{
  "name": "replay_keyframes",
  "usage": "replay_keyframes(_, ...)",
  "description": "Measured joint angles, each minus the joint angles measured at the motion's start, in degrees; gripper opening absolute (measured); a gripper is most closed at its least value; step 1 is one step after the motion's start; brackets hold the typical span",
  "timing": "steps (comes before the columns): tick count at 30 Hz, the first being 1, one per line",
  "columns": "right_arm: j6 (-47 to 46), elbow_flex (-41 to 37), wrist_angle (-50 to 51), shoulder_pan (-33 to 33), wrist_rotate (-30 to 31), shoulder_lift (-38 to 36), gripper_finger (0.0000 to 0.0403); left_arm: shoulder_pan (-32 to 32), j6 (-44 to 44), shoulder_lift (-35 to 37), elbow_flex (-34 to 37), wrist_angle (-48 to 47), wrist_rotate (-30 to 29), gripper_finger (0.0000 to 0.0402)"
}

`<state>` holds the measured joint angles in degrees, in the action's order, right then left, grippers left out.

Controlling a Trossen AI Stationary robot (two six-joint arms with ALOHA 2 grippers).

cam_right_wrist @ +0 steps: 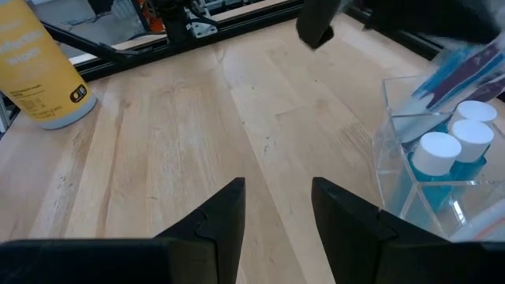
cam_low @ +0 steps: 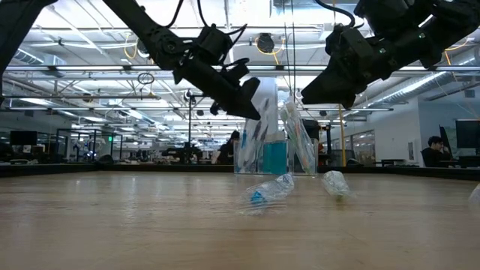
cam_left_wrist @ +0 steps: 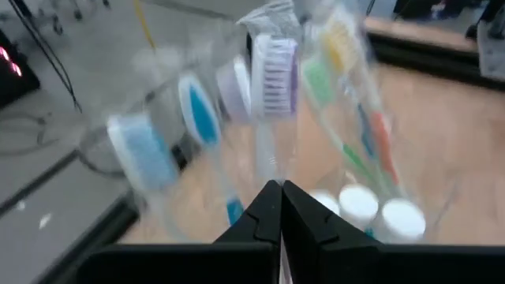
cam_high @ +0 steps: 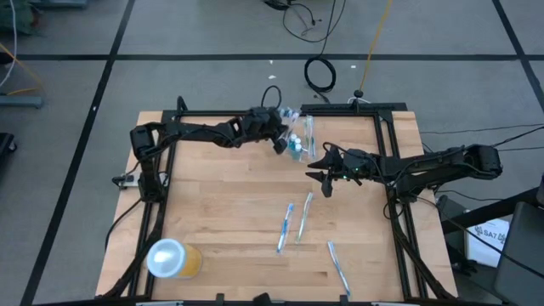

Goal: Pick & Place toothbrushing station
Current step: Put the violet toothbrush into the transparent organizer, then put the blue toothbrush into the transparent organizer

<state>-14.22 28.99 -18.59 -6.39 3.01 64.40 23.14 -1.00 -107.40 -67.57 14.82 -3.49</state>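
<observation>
Clear plastic cup (cam_high: 297, 136) stands at the far edge of the wooden table (cam_high: 229, 212), with upright toothbrushes (cam_left_wrist: 272, 79) and teal tubes (cam_right_wrist: 450, 154) in it. The high view shows the left gripper (cam_high: 279, 143) right at the cup's near-left side and the right gripper (cam_high: 327, 174) near the cup, to its right, apart from it. The high view shows the loose toothbrushes (cam_high: 293, 223) lying mid-table and another toothbrush (cam_high: 338, 266) near the front edge, well apart from both grippers, plus the orange-yellow cup (cam_high: 174, 259) with white lid at the front left corner.

The left wrist view shows the left fingers (cam_left_wrist: 264, 221) clenched together, tips meeting just in front of the brush handles; whether a handle is pinched between them I cannot tell. Brush heads there are blurred. The right wrist view shows the right fingers (cam_right_wrist: 217, 217) spread apart over bare wood, gripping nothing, with the cup's three white caps off to one side and the cup's edge cut off by the frame.

The low view shows both grippers hanging above the table on either side of the cup, and wrapped brushes lying in front, too blurred to count. People in the room behind are small and dim.
</observation>
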Motion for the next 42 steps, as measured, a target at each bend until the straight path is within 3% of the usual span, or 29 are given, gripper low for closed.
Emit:
replay_keyframes(8, 0.0, 0.0, 0.0, 0.0, 0.0, 0.0, 0.0141, -0.1, -0.4, -0.2, 0.6, -5.9, -9.3, 0.0004)
replay_keyframes(20, 0.1, 0.0, 0.0, 0.0, 0.0, 0.0, 0.0141, -2.0, 5.7, -0.2, 0.6, -8.5, -8.3, 0.0006)
replay_keyframes(27, 0.6, 0.0, 0.0, 0.0, 0.1, 0.0, 0.0141, -2.2, 5.9, -0.3, 0.6, -10.1, -12.6, 0.0039)
replay_keyframes(38, 0.6, 0.0, 0.0, 0.0, 0.2, 0.0, 0.0141, -5.1, 10.7, -0.3, 0.7, -13.7, -13.2, 0.0126)
replay_keyframes(42, 0.6, 0.0, 0.0, 0.0, 0.2, 0.0, 0.0141, -7.3, 12.5, 1.0, 0.7, -14.3, -18.9, 0.0148)
